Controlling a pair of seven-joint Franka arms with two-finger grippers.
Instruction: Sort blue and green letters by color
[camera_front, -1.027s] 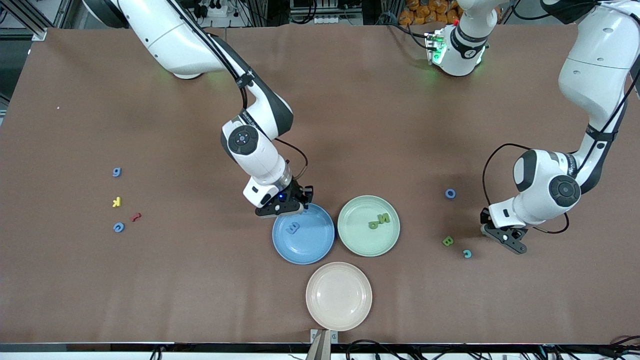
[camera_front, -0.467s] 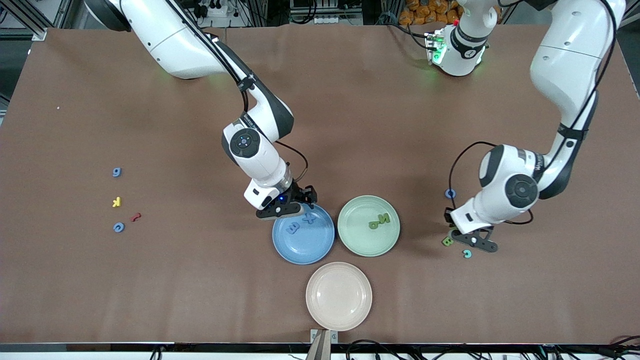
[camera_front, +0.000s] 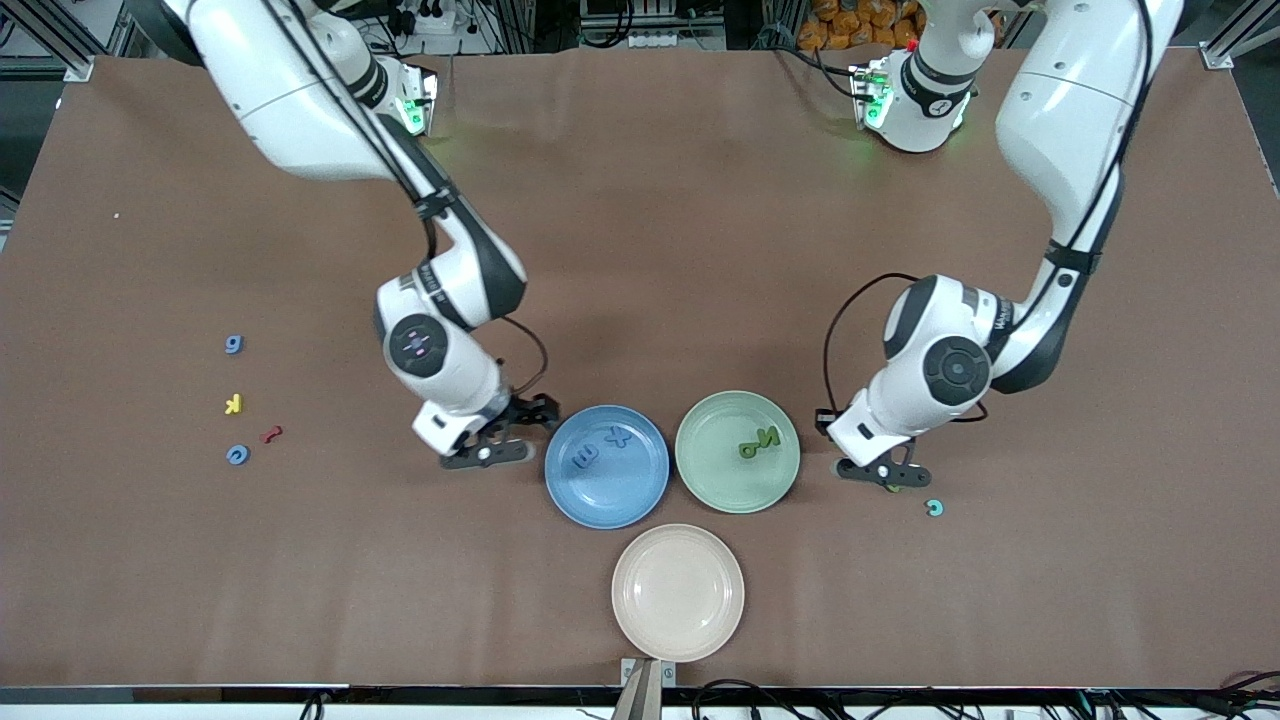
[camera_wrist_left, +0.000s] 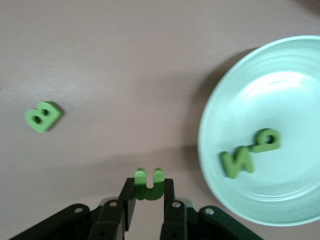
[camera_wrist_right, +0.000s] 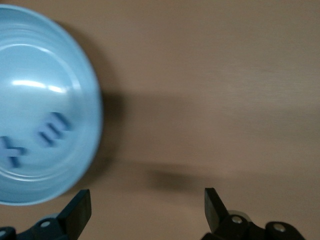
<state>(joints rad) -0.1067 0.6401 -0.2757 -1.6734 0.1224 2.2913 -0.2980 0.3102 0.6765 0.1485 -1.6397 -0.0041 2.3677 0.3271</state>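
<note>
Left wrist view: green letter clamped

A green U-shaped letter (camera_wrist_left: 148, 183) sits pinched in the left gripper (camera_wrist_left: 148, 200), beside the green plate (camera_front: 700, 480). The right gripper (camera_wrist_right: 145, 210), fingers spread wide, hangs empty beside the blue plate (camera_front: 640, 500).

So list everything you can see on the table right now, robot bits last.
table: one, brown, under everything
blue plate: one, beside the green plate
green plate: one, pale green, toward the left arm's end
cream plate: one, nearest the front camera
blue letters in the plate: two, on the blue plate
green letters in the plate: two, on the green plate
loose blue letters: two, right arm's end
yellow k: one, between them
red squiggle: one, beside the k
teal c: one, left arm's end
green B: one, on the table
left gripper: jaws shut on a small green letter
right gripper: jaws open, beside the blue plate
</note>
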